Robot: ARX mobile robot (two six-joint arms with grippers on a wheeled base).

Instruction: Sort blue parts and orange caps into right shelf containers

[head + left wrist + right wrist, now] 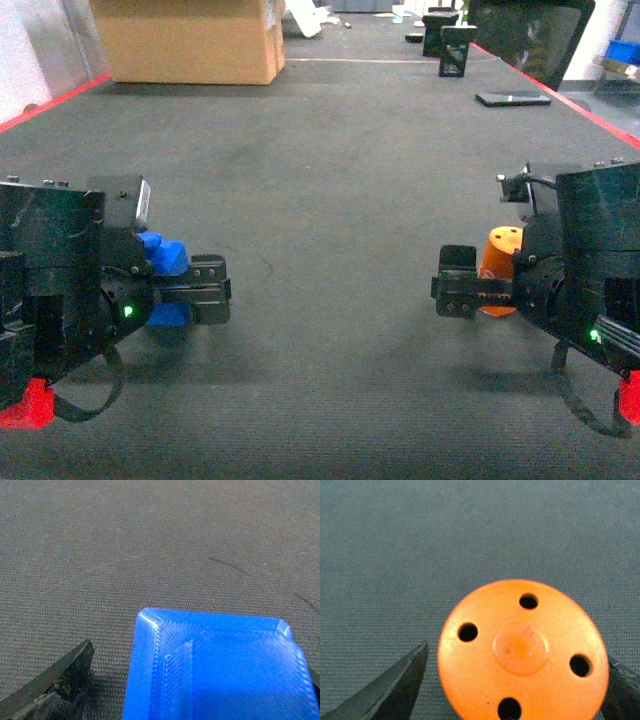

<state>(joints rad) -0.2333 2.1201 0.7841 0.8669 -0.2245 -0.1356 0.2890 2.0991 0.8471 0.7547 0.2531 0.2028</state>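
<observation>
My left gripper (210,290) is held low over the grey carpet at the left, open around a blue part (165,255) that sticks out above and below its fingers. In the left wrist view the blue part (220,670) is a flat ribbed block filling the lower right, with one dark fingertip (75,670) beside it. At the right, my right gripper (458,283) is closing on an orange cap (498,255). The right wrist view has the orange cap (522,652), round with several holes, between the two fingertips (405,680). The right shelf containers are partly in view.
A large cardboard box (190,40) stands at the back left. Black stands (450,45) and a flat black slab (512,98) lie at the back right, beside a dark panel (530,35). Red floor lines (50,105) border the carpet on both sides.
</observation>
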